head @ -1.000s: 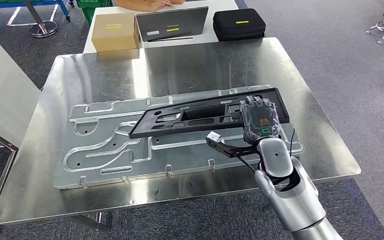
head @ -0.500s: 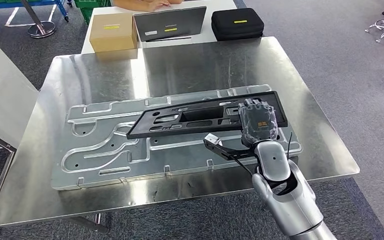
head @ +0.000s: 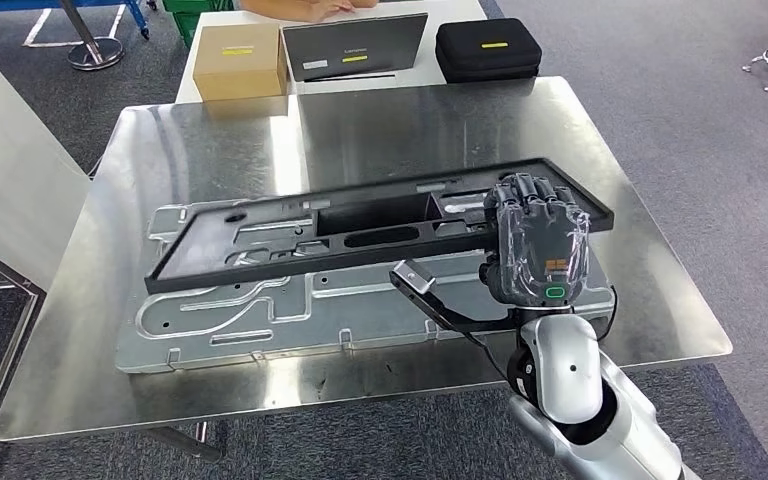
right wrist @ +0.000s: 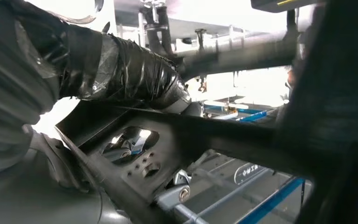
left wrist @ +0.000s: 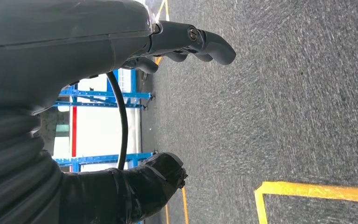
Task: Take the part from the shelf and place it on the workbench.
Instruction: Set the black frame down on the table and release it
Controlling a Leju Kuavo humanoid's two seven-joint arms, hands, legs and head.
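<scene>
The big metal plate (head: 290, 300) on the table (head: 140, 150) lies just under the right hand (head: 537, 240). The hand grips one end of the black part (head: 360, 235), which now sits higher than a second ago, so it is being lifted. The left hand (left wrist: 135, 46) hangs with fingers apart, holding nothing.

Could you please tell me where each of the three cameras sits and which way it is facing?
Head view: high on the body, looking down at the steel workbench; right hand grips the black part.
Left wrist view: behind the left hand, facing carpet.
Right wrist view: behind the right hand, facing the part's underside.
Shared: head and right wrist both show the part.
</scene>
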